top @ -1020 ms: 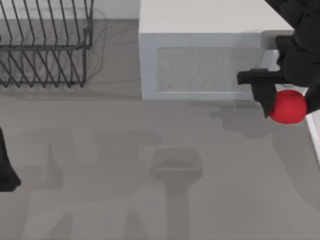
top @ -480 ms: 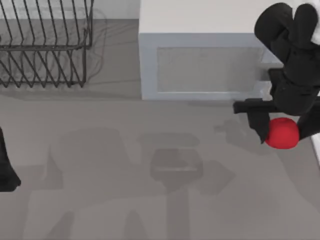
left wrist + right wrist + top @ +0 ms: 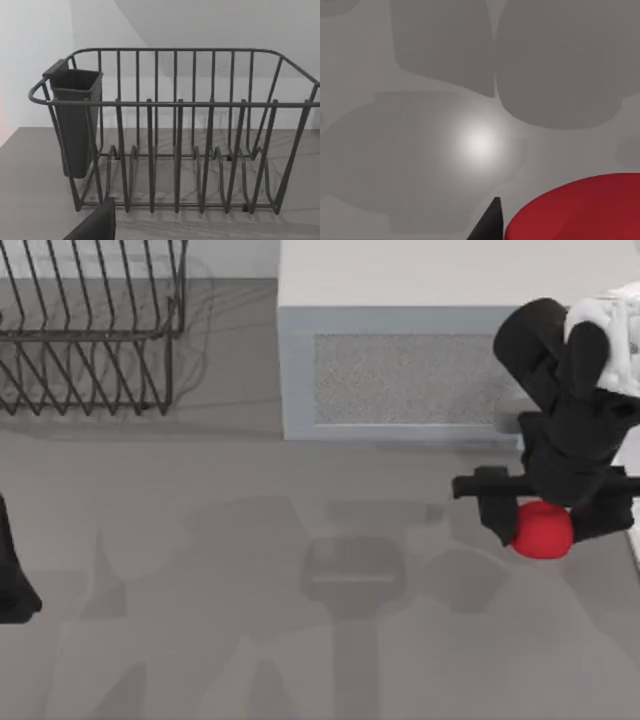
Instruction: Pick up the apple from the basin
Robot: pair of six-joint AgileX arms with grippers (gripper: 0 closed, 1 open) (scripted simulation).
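The grey table point(image 3: 200, 570) spreads across the scene. A white microwave point(image 3: 400, 340) stands at its far side, right of centre. A dark wire dish rack point(image 3: 90, 330) sits at the far left, with a dark cup-like holder point(image 3: 75, 120) hung at one end. The right arm reaches in at the right, its gripper point(image 3: 535, 525) clasping the apple point(image 3: 543, 530) above the table, just in front of the microwave. The left arm is parked at the left edge, and its gripper's state cannot be told.
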